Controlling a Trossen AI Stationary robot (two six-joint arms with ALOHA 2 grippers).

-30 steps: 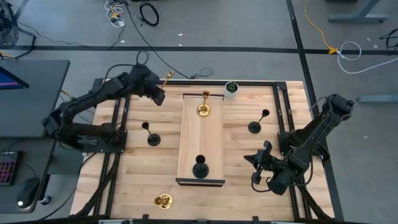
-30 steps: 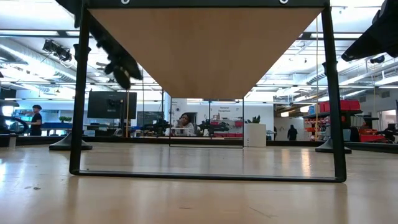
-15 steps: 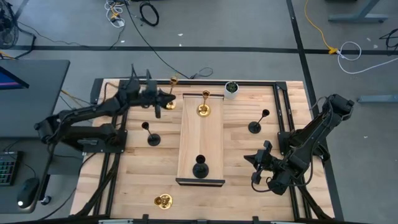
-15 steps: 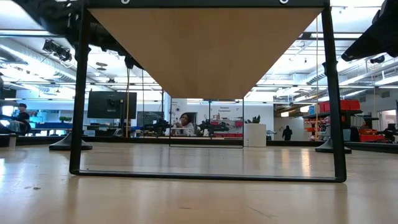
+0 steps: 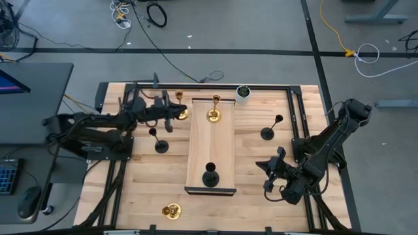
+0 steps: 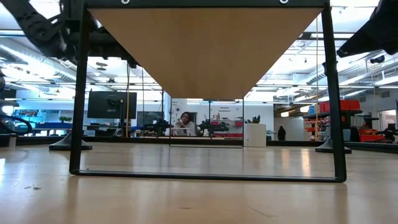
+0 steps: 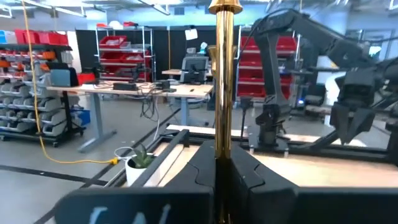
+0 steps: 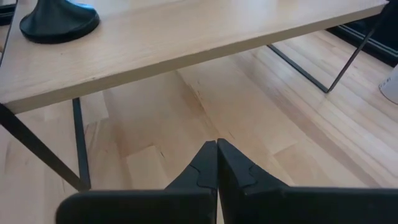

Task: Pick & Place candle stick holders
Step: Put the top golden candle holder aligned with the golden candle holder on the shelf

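Wooden table [image 5: 140, 176], black frame, raised shelf [image 5: 211, 147] down the middle; workshop beyond.

Near edge: gold holder [image 5: 171, 211], upright on the table, left of the shelf's near end. Not yet collected.

Shelf, near end: black holder [image 5: 209, 176], upright. Judged already placed.

Right gripper [image 5: 268, 176]: low over the table right of the shelf, fingers pressed together, nothing between them. Waiting; its wrist view looks under the shelf.

Mid table, left: black holder [image 5: 159, 143], upright, near the left arm. Mid table, right: black holder [image 5: 269, 130], upright, well apart from either gripper.

Shelf, far end: gold holder [image 5: 214, 112], upright. Judged placed.

Far left: left gripper [image 5: 171, 114], fingers pinching a gold holder [image 5: 180, 109] by its stem. Stem [image 7: 221, 81] runs straight up from between the finger pads in the wrist view, cup above, base not seen. Gripped low on the stem, presumably to keep it vertical for setting down on the shelf just beside.

Far edge: white pot [image 5: 243, 93], with plant, just beyond the shelf.
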